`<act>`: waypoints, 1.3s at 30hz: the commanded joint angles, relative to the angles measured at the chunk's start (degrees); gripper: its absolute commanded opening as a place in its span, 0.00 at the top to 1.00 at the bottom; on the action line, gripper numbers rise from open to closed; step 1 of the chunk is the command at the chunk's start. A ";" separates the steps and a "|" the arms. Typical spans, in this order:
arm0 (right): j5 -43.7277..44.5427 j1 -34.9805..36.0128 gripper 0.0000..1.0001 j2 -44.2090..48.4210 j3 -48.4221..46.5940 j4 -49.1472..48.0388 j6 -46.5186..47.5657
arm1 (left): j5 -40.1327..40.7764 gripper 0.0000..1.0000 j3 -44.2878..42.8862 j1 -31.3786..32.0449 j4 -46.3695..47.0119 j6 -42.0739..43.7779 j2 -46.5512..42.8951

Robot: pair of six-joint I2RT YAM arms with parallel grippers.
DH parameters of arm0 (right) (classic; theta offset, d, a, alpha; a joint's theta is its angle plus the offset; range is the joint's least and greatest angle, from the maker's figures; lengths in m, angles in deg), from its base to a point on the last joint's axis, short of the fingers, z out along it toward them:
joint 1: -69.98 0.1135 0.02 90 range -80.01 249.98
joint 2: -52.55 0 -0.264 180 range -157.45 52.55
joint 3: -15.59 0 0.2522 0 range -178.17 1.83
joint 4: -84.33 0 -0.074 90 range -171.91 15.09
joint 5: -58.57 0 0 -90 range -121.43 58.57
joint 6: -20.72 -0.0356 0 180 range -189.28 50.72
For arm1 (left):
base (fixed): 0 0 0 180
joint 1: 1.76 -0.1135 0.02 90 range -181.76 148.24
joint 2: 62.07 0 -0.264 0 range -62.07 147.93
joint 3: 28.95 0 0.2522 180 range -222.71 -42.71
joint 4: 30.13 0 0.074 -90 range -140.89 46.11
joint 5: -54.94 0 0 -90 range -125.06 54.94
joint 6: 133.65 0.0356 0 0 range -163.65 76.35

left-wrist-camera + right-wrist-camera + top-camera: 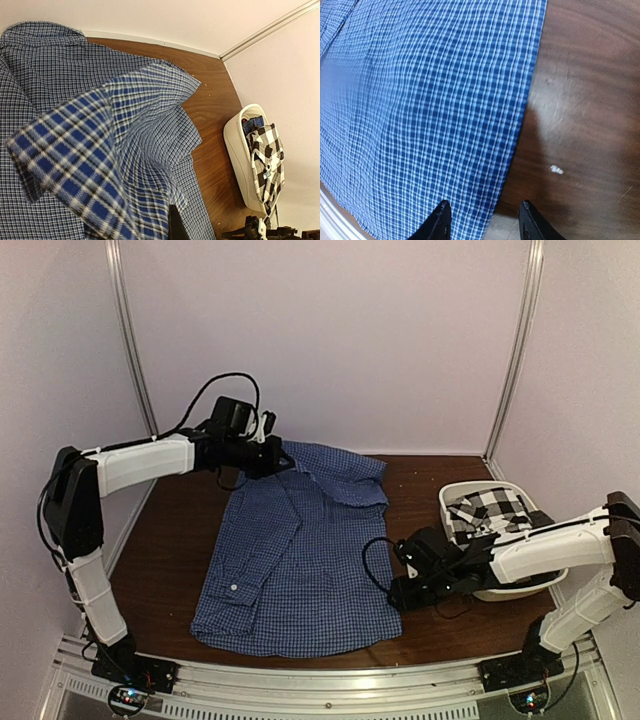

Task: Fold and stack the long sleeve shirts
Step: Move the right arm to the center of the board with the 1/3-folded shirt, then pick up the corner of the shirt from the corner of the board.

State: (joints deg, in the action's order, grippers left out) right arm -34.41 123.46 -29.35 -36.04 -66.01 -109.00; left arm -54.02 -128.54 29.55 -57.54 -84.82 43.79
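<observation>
The blue gingham shirt (295, 560) lies spread on the brown table, one sleeve folded across its top. My left gripper (268, 455) is at the shirt's top left by the collar, shut on a lifted fold of blue cloth (100, 165). That cloth drapes over the jaws, and only one dark finger (176, 227) shows. My right gripper (400, 592) is open low at the shirt's right edge. In the right wrist view the gripper (482, 222) straddles the shirt's side edge (520, 125). The black-and-white check shirt (492, 510) lies crumpled in the white tub (448, 502).
The tub (237, 155) stands at the table's right, just behind my right arm, with the check shirt (267, 160) hanging over its rim. Bare wood (165, 540) shows left of the blue shirt. A metal rail (320, 685) runs along the near edge. Walls close the back and sides.
</observation>
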 commanded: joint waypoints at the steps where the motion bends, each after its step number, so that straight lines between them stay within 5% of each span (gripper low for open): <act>1: 1.10 4.49 0.55 0.99 1.09 3.89 -6.72 | 0.29 1.00 -3.18 -0.76 0.76 1.61 -1.03; 11: 1.40 10.23 0.70 -1.41 1.36 6.07 -13.00 | -0.39 1.00 -7.97 -2.18 0.55 2.28 0.21; 17: 4.75 10.56 0.99 -1.14 0.87 10.46 -14.87 | 0.02 1.00 -10.86 -2.65 0.28 3.59 1.46; 28: 8.47 10.12 1.00 5.51 1.62 16.39 -16.29 | 0.20 1.00 -16.99 -4.15 -1.19 8.69 3.59; 39: 9.31 15.69 0.98 1.99 -10.24 19.31 -13.23 | 2.10 1.00 -21.86 -5.49 -3.06 13.04 3.99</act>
State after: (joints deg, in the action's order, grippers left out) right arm -26.44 136.83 -25.66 -41.90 -48.24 -124.13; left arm -53.24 -147.44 25.59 -61.61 -74.75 47.99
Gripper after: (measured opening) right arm 0.016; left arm 0.010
